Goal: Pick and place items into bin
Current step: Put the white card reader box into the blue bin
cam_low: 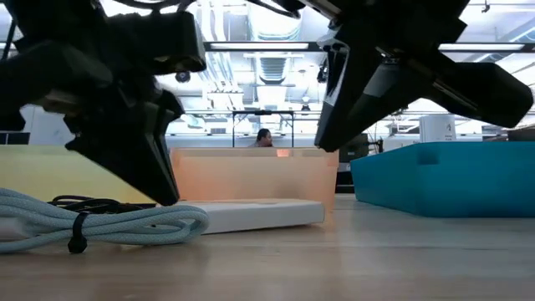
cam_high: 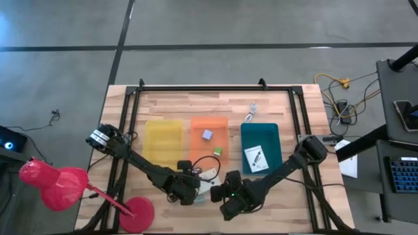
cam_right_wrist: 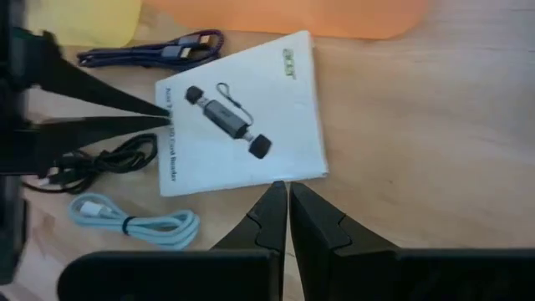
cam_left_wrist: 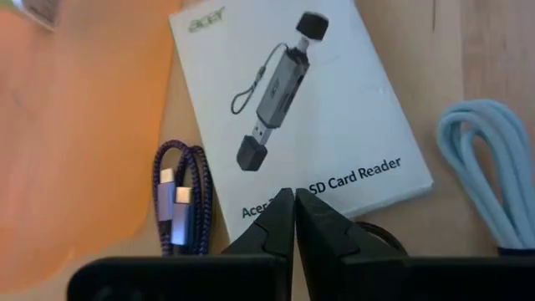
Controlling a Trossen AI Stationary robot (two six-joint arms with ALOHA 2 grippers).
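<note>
A white card-reader box [cam_left_wrist: 301, 100] lies flat on the table in front of the orange bin [cam_high: 199, 140]. Beside it lie a purple braided cable [cam_left_wrist: 180, 205], a pale blue coiled cable [cam_right_wrist: 134, 224] and a black coiled cable [cam_right_wrist: 100, 167]. My left gripper [cam_left_wrist: 294, 201] is shut, its tips at the box's printed edge [cam_right_wrist: 171, 125]. My right gripper [cam_right_wrist: 287, 196] is shut and hangs above the table near the box's corner [cam_right_wrist: 322, 171]. A lavender cube [cam_high: 207, 134] and a green cube [cam_high: 217, 151] sit in the orange bin. A white card [cam_high: 256, 158] lies in the teal bin [cam_high: 274, 130]. My left gripper's shut fingertips [cam_right_wrist: 159, 117] come slanting down at the white box's printed edge from the table's left side. I cannot tell whether they touch the box or stand just above it. The box lies flat on the table.
Yellow bin [cam_high: 163, 140], orange bin and teal bin stand side by side at mid-table. A white cable [cam_high: 251, 112] lies beyond them. A red lamp [cam_high: 59, 186] stands at the near left corner. Bare wood [cam_right_wrist: 418, 125] shows near the right gripper.
</note>
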